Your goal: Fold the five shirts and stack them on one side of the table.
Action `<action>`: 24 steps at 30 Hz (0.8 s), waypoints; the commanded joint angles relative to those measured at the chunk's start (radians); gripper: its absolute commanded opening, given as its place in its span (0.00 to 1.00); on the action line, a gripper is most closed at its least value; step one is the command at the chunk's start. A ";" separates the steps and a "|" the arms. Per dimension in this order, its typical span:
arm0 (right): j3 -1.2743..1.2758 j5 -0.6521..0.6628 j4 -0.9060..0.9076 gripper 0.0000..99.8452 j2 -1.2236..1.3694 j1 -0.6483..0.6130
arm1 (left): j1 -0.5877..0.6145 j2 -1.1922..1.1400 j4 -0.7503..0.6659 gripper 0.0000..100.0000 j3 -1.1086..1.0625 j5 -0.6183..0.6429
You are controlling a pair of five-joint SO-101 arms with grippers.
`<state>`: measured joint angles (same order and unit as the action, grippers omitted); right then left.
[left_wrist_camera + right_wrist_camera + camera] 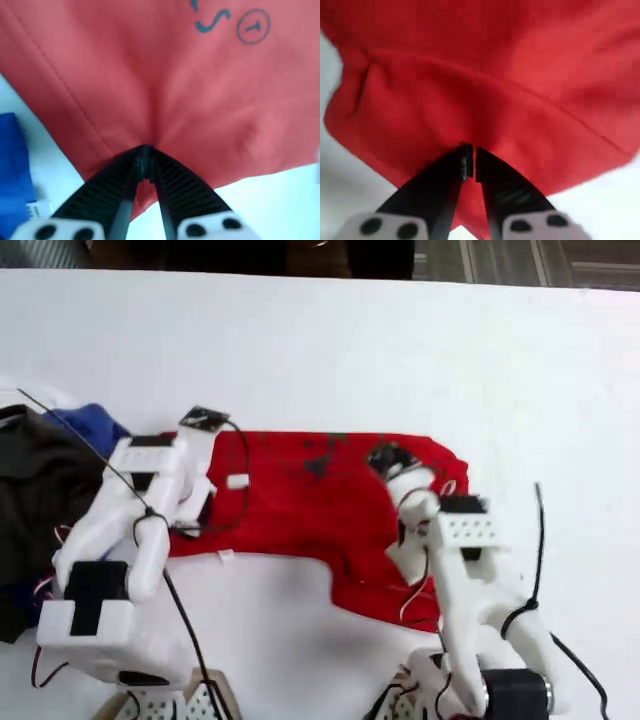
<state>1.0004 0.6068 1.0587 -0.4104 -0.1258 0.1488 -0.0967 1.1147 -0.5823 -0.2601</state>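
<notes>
1 red shirt (300, 505) (spread out) | 2 grippers clamped on it: left gripper (145, 165), right gripper (469, 162)

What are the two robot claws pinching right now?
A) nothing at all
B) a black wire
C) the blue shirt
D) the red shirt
D: the left gripper and the right gripper are each shut on a bunched fold of the red shirt.

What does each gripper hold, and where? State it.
Both pinch the red shirt: left gripper near its hemmed edge, right gripper near the opposite edge.
</notes>
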 commanded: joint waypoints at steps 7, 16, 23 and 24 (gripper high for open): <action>0.064 0.009 -0.005 0.02 -0.048 -0.180 | 0.003 0.012 -0.101 0.03 -0.047 -0.005; 0.012 0.098 0.140 0.02 -0.073 -0.199 | 0.003 0.006 -0.112 0.03 -0.048 -0.003; 0.077 0.149 0.166 0.02 -0.242 -0.199 | 0.003 0.006 -0.112 0.03 -0.048 -0.003; 0.089 0.149 0.165 0.02 -0.262 -0.199 | 0.003 0.006 -0.112 0.03 -0.048 -0.003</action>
<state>1.0771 0.7434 1.2167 -0.5961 -0.3191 0.1488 -0.0829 1.0487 -0.6283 -0.2585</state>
